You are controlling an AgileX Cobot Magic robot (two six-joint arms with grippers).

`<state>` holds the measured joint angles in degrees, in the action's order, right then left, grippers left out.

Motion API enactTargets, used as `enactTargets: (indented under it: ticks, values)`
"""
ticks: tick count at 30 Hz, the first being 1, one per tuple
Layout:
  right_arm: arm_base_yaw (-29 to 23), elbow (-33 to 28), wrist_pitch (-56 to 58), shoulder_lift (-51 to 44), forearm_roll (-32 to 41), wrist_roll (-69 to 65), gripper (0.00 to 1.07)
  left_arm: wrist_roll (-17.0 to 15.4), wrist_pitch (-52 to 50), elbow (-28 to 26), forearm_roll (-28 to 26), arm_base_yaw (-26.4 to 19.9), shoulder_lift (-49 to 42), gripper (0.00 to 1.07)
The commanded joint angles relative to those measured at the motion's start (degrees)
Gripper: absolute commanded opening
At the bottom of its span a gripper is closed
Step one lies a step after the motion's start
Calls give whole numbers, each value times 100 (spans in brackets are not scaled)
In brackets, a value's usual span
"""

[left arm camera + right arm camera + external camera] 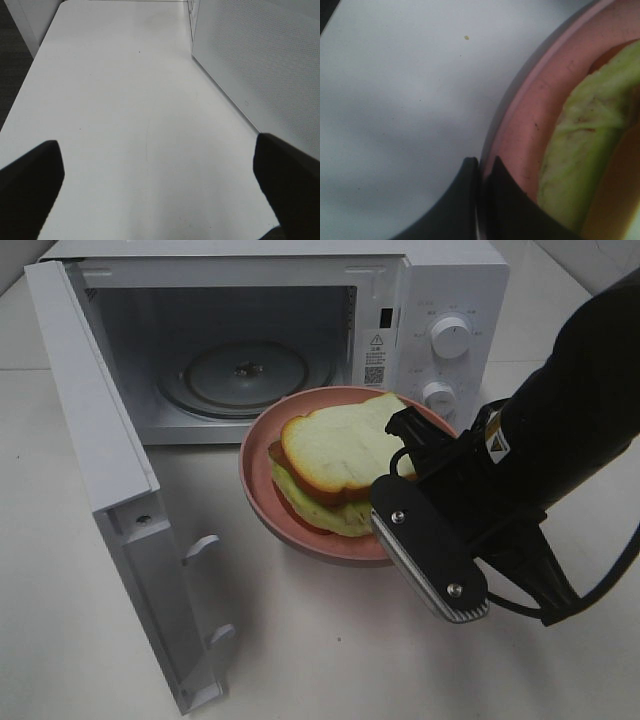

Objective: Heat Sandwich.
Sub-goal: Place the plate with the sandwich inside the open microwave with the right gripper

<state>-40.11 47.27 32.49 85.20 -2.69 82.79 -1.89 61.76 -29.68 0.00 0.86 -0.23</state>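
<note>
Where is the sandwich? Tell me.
High view, centre: the sandwich lies on the pink plate before the open microwave; the right gripper grips the plate's rim.

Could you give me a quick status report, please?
Left gripper open. Right gripper shut on pink plate rim. Sandwich on plate, outside microwave. Door open, nothing blocking.

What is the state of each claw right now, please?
Left claw: open, holding nothing.
Right claw: closed on the rim of the pink plate.
</note>
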Motion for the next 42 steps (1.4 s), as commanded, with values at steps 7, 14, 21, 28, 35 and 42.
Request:
enactTargets:
  ticks: [7,14,21,28,35,42]
  values:
    - [0,275,-235,155,195,327,0,6,-34,0,0,-23,-97,98]
    - [0,676,-235,510,321,350,0,6,-34,0,0,-23,-97,98]
    - [0,1123,-235,917,321,350,0,6,-34,0,0,-23,-97,98]
    - [0,1667,-218,1421,321,344,0,6,-34,0,0,-23,-97,98]
    - [0,2057,-86,1759,321,321,0,6,-34,0,0,-23,-97,98]
    - [11,2670,229,2252,269,201,0,6,-34,0,0,-23,-97,98]
